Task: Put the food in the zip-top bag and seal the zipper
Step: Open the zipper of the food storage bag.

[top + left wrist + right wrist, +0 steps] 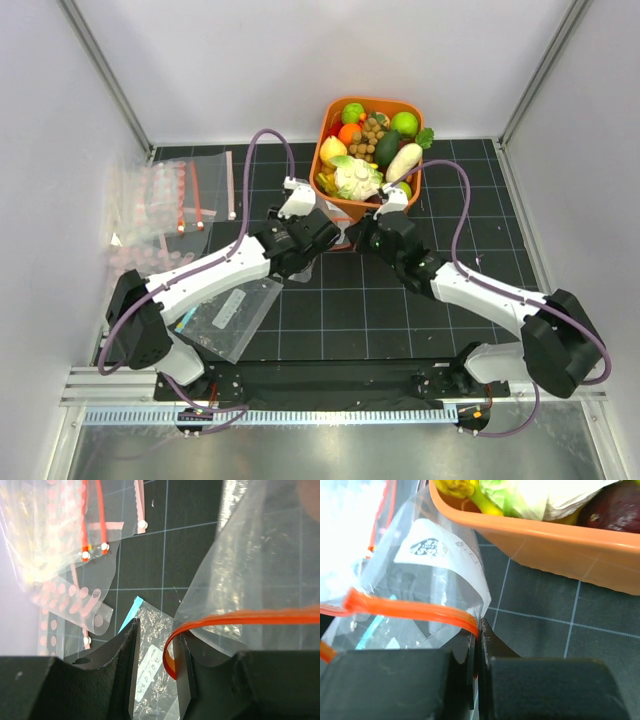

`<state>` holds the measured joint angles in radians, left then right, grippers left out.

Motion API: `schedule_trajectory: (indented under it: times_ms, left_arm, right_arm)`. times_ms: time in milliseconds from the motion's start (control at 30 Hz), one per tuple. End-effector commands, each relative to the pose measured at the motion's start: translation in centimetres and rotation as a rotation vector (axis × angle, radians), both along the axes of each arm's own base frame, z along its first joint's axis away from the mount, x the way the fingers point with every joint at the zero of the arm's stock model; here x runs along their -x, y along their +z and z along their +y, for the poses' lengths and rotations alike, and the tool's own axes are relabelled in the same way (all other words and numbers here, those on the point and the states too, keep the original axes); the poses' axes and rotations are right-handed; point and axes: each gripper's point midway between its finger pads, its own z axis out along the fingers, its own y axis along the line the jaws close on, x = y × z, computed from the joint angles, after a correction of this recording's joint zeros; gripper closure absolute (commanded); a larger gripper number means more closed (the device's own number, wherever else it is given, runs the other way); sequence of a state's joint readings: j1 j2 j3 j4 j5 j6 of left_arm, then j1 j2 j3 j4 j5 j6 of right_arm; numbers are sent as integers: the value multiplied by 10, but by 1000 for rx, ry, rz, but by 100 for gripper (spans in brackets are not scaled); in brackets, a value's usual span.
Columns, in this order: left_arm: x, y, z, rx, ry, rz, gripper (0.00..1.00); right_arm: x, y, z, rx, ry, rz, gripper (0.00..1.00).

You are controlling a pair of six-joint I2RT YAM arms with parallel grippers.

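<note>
The food lies in an orange bin [340, 205] at the back: cauliflower [357, 178], yellow fruit [333, 150], brown balls [372, 130], a dark green piece [388, 147]. The zip-top bag [435, 575], clear with a white label, hangs between my grippers just before the bin. My right gripper [480, 645] is shut on one end of the red-orange zipper [410, 609]. My left gripper [155, 670] is open; the zipper's other end [240, 618] curls round its right finger [184, 675], with bag plastic draped over that finger.
A second clear bag with a teal strip and white label [230, 312] lies flat under the left arm and shows between the left jaws [150, 665]. A pile of clear bags with red strips [160, 205] lies at the left wall. The bin's wall [560, 545] is close ahead of the right gripper.
</note>
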<state>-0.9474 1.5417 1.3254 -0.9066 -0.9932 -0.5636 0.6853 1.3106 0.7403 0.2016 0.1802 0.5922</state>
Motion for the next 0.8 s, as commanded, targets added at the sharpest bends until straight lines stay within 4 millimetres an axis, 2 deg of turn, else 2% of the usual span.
schedule_trajectory:
  times_ms: [0, 67, 133, 167, 200, 233, 300, 333, 367, 467, 500, 533, 633, 767]
  left_arm:
    - [-9, 14, 8, 69, 42, -33, 64]
    - [-10, 18, 14, 101, 53, -51, 64]
    - [-8, 18, 12, 134, 41, -51, 71]
    - [-7, 21, 12, 152, 36, -55, 78]
    - [-6, 21, 11, 156, 31, -51, 100]
    - [-6, 21, 11, 155, 31, -50, 100]
    - [-5, 21, 10, 153, 21, -42, 100]
    - [-4, 23, 9, 141, 16, -41, 100]
    - [-4, 24, 11, 127, 21, -44, 100]
    - [-2, 35, 24, 47, 73, -88, 100]
    - [0, 39, 28, 20, 86, -104, 100]
    - [1, 52, 40, -30, 131, -153, 100]
    - [1, 57, 49, -94, 194, -201, 100]
    - [-4, 46, 42, -153, 187, -160, 99]
  right_arm:
    - [-6, 21, -16, -45, -88, -30, 99]
    - [-8, 18, -25, -58, -111, -14, 99]
    - [-10, 16, -26, -60, -106, -6, 99]
    - [-8, 15, -23, -59, -86, -3, 99]
    - [-8, 15, -20, -49, -61, -9, 98]
    - [-8, 18, -16, -51, -40, -20, 95]
    - [-5, 18, -4, -55, 36, -21, 81]
    - [-4, 20, 2, -60, 64, -25, 72]
    - [-4, 22, 6, -63, 85, -26, 56]
    - [1, 19, 23, -70, 181, -6, 38]
    - [1, 20, 25, -70, 191, -11, 36]
    - [1, 23, 26, -70, 201, -21, 33]
    - [3, 23, 24, -18, 188, -31, 29]
    - [0, 32, 13, 17, 141, -56, 27]
